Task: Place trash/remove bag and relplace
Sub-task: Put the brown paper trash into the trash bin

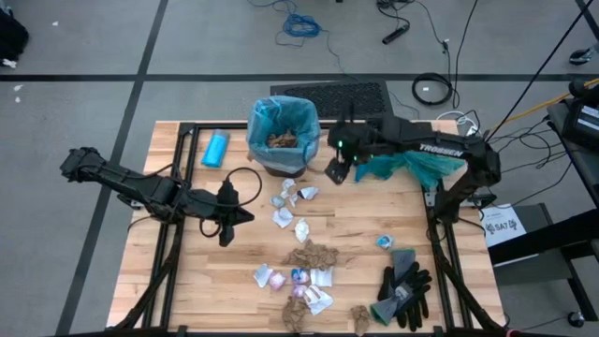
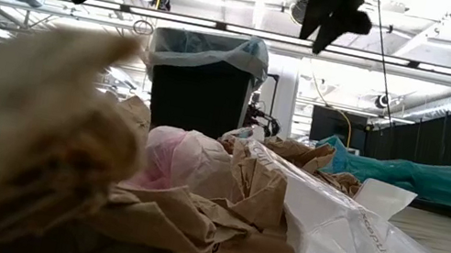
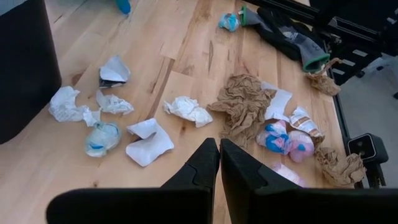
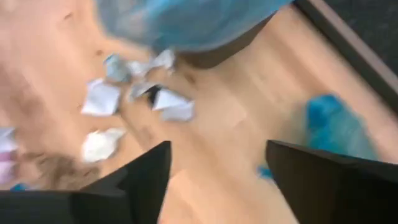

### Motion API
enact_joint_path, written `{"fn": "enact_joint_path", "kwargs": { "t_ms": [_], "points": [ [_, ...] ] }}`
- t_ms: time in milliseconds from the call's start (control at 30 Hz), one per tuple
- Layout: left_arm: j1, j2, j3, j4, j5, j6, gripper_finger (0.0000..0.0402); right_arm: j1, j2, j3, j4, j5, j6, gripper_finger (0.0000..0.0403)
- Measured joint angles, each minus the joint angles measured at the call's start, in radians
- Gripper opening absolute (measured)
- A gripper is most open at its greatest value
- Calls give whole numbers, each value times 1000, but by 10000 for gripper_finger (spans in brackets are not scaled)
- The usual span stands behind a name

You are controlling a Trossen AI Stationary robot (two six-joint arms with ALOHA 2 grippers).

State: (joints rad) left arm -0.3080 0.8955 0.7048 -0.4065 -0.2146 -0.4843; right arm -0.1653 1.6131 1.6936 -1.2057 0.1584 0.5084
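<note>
Crumpled brown trash (image 2: 25, 156) lies nearest on the bench (image 1: 356, 234); left gripper (image 1: 227, 225), jaws pressed together, hovers left; right gripper (image 1: 335, 173), jaws spread, beside the bag (image 1: 281, 117).

Left tool (image 1: 227, 225) closed, raised mid-table; right tool (image 1: 337, 172) spread wide, raised farther back.

A thin, pale sky-blue bag (image 1: 282, 118) lines a dark bin at the far middle of the counter, its crinkled edge folded over the rim; brown scraps lie inside. The trash (image 1: 301, 248) is scattered over the near half: white wrappers close to the bin, crumpled brown paper wads farther forward, with pink and blue bits among them.
</note>
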Motion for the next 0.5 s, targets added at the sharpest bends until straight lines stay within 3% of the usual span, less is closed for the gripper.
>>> {"fn": "enact_joint_path", "kwargs": {
  "t_ms": [233,500],
  "points": [
    [0,0,0,0,14,-5,22,206,0,0,-3,5,296,151],
    [0,0,0,0,68,-5,22,424,15,0,-46,55,621,153]
  ]
}}
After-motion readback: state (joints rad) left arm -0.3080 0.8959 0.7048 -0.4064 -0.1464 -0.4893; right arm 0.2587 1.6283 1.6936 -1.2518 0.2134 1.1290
